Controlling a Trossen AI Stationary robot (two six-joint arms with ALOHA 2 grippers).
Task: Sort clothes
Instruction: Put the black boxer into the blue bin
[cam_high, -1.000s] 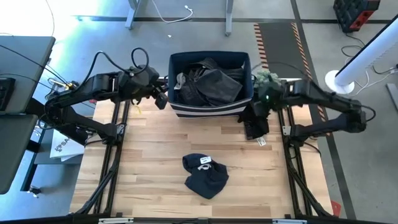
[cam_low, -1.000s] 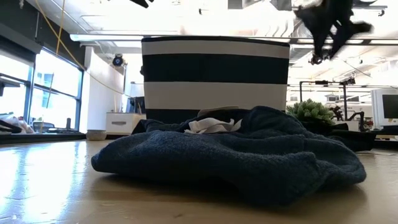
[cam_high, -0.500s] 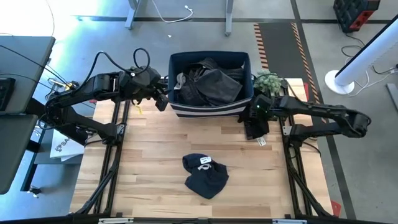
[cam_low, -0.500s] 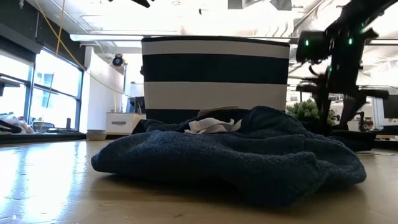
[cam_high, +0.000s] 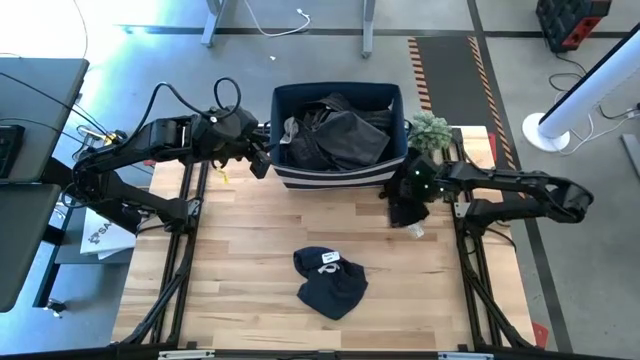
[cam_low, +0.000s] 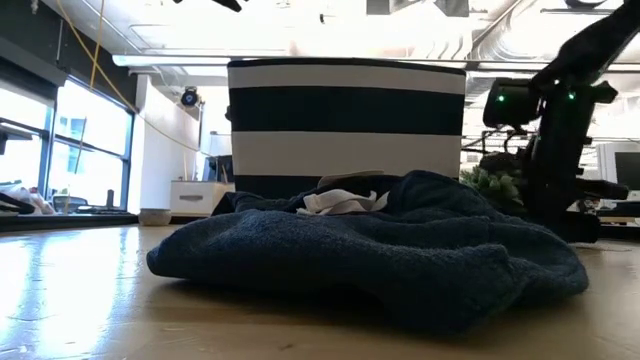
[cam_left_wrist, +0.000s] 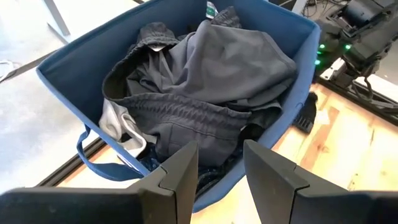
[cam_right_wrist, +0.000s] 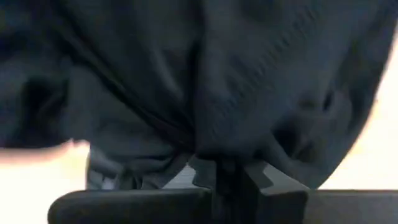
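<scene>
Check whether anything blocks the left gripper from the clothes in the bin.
Nothing visible does. The left gripper hangs open at the bin's left side, and its wrist view looks straight onto the dark clothes heaped inside the open-topped bin, with only air between.

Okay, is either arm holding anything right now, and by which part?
The right end effector pinches a bunched fold of a black garment; which part cannot be told. The left end effector is open, holding nothing.

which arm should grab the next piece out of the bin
Probably the left. The left gripper hovers open at the bin's left edge, its wrist view looking straight onto the piled dark clothes. The right gripper is low beside the bin, shut on a black garment.
</scene>
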